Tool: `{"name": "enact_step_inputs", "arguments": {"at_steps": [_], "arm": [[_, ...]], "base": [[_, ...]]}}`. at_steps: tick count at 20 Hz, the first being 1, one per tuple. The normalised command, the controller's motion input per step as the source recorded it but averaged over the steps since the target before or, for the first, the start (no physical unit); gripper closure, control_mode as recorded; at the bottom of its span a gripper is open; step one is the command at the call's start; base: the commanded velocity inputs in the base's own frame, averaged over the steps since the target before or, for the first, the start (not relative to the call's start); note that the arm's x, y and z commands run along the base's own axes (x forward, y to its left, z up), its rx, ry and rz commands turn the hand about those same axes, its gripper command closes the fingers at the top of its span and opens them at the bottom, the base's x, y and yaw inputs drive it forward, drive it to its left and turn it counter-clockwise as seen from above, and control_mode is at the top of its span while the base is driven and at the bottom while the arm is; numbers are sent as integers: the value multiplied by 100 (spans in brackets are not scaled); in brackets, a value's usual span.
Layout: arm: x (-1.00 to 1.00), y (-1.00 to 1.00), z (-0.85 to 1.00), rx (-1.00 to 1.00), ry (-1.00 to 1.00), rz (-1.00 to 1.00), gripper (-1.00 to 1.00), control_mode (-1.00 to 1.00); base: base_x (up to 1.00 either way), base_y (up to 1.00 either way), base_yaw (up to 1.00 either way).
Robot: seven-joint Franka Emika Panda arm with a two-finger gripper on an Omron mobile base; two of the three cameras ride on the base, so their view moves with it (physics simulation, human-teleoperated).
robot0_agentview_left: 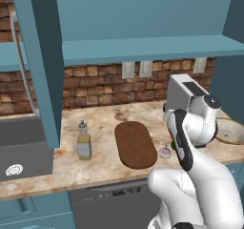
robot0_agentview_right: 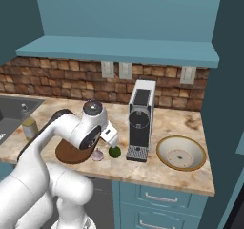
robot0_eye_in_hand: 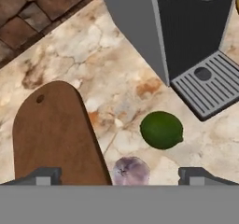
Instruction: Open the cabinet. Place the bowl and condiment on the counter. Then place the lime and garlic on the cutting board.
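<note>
The fingers [robot0_eye_in_hand: 43, 176] are spread wide apart with nothing gripped, and the gripper [robot0_eye_in_hand: 121, 177] is hung right over the garlic [robot0_eye_in_hand: 131, 171], which is seen between the two tips at the bottom of the hand view. The garlic is sat on the bare counter [robot0_agentview_left: 105, 163], just off the right edge of the cutting board [robot0_agentview_left: 135, 143] near its near end, not on it. The lime [robot0_eye_in_hand: 161, 130] is parked just right of the garlic, a bit apart from it, and just left of the drip tray of the coffee machine [robot0_agentview_right: 140, 118], so room on that side is pretty tight. Toward the board there's plenty of flat open wood, nothing is laid on it.

The condiment [robot0_agentview_left: 84, 140] is stood upright on the counter left of the board, well clear of its edge. The bowl [robot0_agentview_right: 181, 152] is set on the counter right of the coffee machine, close to the counter's front edge. The cabinet [robot0_agentview_left: 38, 56] door is swung open on the left, its edge hanging out over the counter beside the sink [robot0_agentview_left: 24, 151].
</note>
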Motion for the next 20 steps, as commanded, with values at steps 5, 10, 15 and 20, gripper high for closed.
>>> {"name": "enact_step_inputs", "arguments": {"at_steps": [5, 10, 15, 20], "arm": [[43, 0, -9, 0, 20, 0, -100, -100], [32, -6, -13, 0, 21, -2, -100, -100], [25, -20, -39, 0, 9, -1, -100, -100], [6, -24, -41, 0, 1, 0, -100, -100]], "base": [[0, 0, 0], [0, 0, 0], [0, 0, 0], [0, 0, 0]]}}
